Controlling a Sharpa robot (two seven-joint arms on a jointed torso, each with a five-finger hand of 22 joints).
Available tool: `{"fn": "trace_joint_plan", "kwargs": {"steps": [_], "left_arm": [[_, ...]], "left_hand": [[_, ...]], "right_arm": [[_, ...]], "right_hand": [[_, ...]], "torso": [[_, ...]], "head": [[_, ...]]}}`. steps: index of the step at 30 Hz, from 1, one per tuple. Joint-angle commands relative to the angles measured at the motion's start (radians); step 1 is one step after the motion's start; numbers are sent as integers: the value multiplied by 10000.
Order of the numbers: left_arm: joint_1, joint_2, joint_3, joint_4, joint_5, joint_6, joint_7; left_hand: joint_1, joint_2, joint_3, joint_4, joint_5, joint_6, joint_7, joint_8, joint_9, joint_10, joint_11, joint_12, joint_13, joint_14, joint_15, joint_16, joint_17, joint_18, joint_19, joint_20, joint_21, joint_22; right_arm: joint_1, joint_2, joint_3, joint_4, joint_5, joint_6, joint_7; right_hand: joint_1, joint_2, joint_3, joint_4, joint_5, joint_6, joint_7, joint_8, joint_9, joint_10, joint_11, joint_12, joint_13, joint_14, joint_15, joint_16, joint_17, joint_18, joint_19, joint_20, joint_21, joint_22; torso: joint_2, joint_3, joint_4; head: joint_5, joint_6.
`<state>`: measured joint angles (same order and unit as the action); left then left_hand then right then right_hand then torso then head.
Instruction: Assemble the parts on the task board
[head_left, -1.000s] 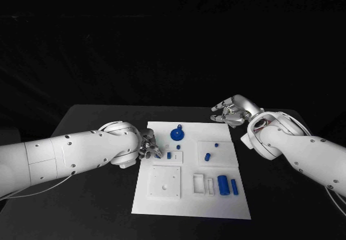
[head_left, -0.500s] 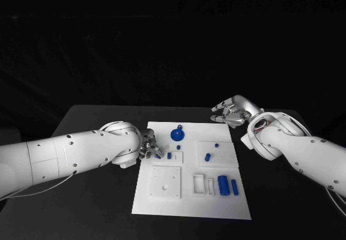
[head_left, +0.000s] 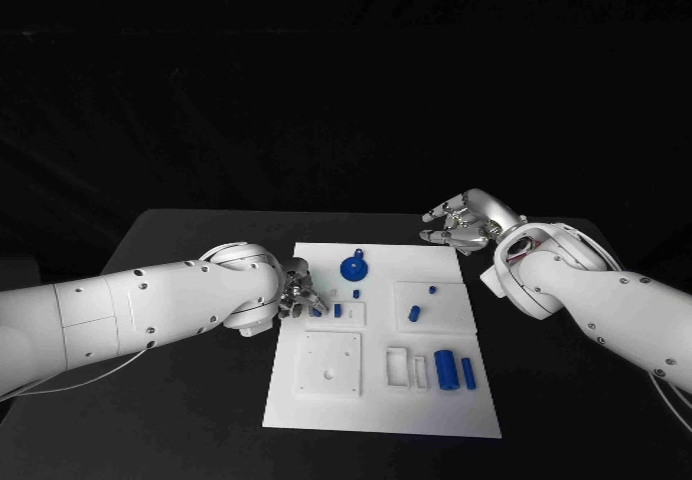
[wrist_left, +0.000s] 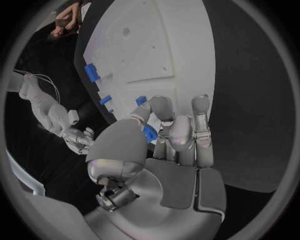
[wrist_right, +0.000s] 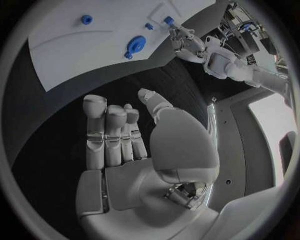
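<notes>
The white task board (head_left: 378, 410) lies in the middle of the black table. My left hand (head_left: 297, 289) is at the board's left edge and pinches a small blue part (wrist_left: 149, 133) between thumb and fingers, low over a raised white block (head_left: 343, 314). A small blue piece (head_left: 338, 311) stands in that block. The held part (wrist_right: 169, 20) also shows in the right wrist view, at the tips of my left hand (wrist_right: 184, 41). My right hand (head_left: 464, 222) hovers beyond the board's far right corner, fingers apart, holding nothing.
On the board lie a round blue piece with a ring (head_left: 353, 268), a small peg (head_left: 433, 291), a short blue piece (head_left: 414, 313), a blue cylinder (head_left: 446, 369) and a blue bar (head_left: 469, 372). A white square block (head_left: 330, 365) sits near the front left.
</notes>
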<state>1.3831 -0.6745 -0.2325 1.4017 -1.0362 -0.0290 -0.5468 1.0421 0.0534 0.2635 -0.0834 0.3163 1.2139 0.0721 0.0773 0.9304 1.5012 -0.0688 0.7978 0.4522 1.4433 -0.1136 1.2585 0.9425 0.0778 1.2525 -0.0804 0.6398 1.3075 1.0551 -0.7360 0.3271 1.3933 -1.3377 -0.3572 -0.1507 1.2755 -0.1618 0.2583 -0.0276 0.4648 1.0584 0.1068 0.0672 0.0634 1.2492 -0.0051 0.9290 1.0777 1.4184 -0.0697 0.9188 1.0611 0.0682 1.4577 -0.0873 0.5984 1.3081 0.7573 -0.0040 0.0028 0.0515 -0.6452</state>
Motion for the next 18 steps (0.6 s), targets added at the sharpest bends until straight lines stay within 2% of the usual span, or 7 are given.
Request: {"fn": "trace_joint_plan", "kwargs": {"steps": [1, 9, 18], "left_arm": [[-150, 57, -104, 50, 216, 562, -56], [-150, 60, -104, 47, 228, 532, -56], [-150, 60, -104, 32, 231, 471, -73]], "left_hand": [[-110, -146, -90, 119, -265, 2056, -1323, -30, -936, 97, -308, 28, 15, -4, -24, 21, 4, 88, 13, 53, -57, 177], [-235, -261, -283, 302, -518, 2056, -1331, -31, -930, 98, -313, 23, 10, -6, -30, 12, -4, 75, 16, 37, -68, 176], [-202, -349, -370, 445, -562, 2042, -1332, -35, -916, 99, -313, 15, -7, -12, -36, -6, -20, 47, 23, 9, -93, 176]], "right_arm": [[-5, 11, 5, -1, -10, 94, 81], [-6, 17, 5, -9, -10, 90, 86], [-7, 13, 5, -9, -10, 84, 83]], "right_hand": [[-115, -20, 62, -23, 29, -52, -4, -56, -15, -41, -8, -16, 4, -44, -2, -45, -13, 168, 30, -3, -4, 728], [-103, -24, 70, -30, 49, -54, -2, -57, -16, -45, -10, -22, 1, -46, -3, -50, -16, 168, 32, -5, 0, 729], [-109, -25, 76, -32, 70, -53, -2, -56, -15, -43, -9, -20, 2, -44, -3, -47, -14, 169, 30, -5, -12, 726]], "torso": [[0, -4, 4], [-1, -5, 3], [-2, -2, -4]], "head": [[1, -5], [-1, -12], [-1, 6]]}}
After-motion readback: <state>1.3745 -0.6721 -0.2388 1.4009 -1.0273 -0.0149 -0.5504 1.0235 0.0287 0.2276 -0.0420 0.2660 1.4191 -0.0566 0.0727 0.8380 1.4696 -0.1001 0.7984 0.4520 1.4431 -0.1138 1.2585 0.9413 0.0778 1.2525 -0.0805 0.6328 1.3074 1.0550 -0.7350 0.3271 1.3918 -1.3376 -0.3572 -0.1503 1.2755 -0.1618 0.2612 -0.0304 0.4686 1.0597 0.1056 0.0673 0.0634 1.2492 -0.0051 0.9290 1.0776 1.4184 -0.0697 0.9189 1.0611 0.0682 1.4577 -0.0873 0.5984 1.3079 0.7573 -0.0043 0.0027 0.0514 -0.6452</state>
